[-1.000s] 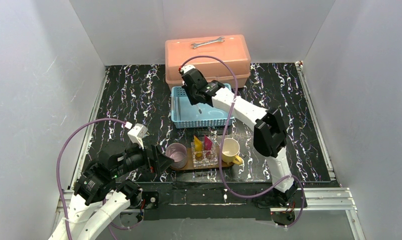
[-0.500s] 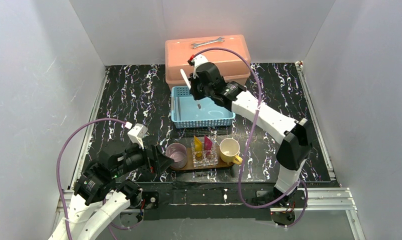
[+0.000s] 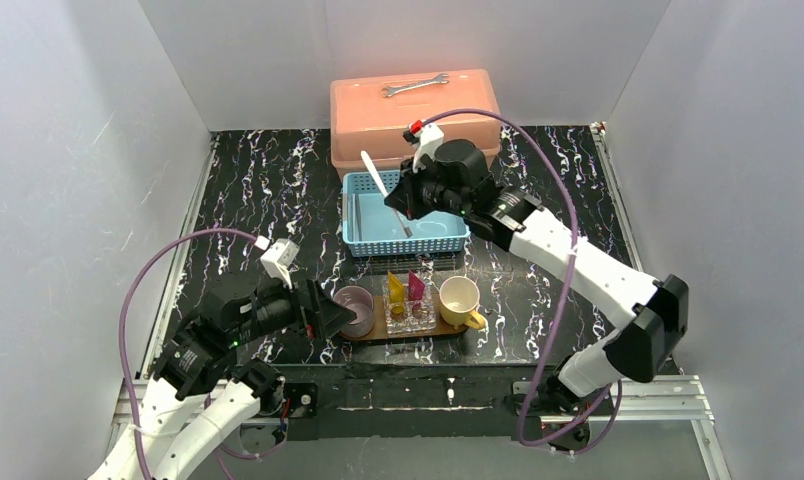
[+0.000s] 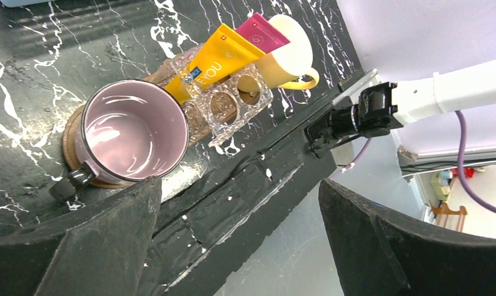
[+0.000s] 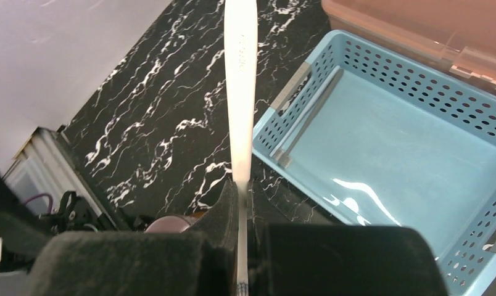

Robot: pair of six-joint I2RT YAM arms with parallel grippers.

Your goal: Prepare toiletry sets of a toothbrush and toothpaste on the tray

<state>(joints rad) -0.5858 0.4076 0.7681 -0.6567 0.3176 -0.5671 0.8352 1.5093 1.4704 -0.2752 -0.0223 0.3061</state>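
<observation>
At the far edge of the black, white-veined surface (image 3: 268, 190) we see a salmon lidded box (image 3: 448, 118) with a steel wrench (image 3: 415, 86) lying on its lid. Just in front of it sits a light-blue slotted basket (image 3: 403, 246). Toward the near edge, a mauve cup (image 3: 354, 308) and a pale yellow cup (image 3: 460, 297) flank a clear holder (image 3: 410, 313) with round holes.
</observation>
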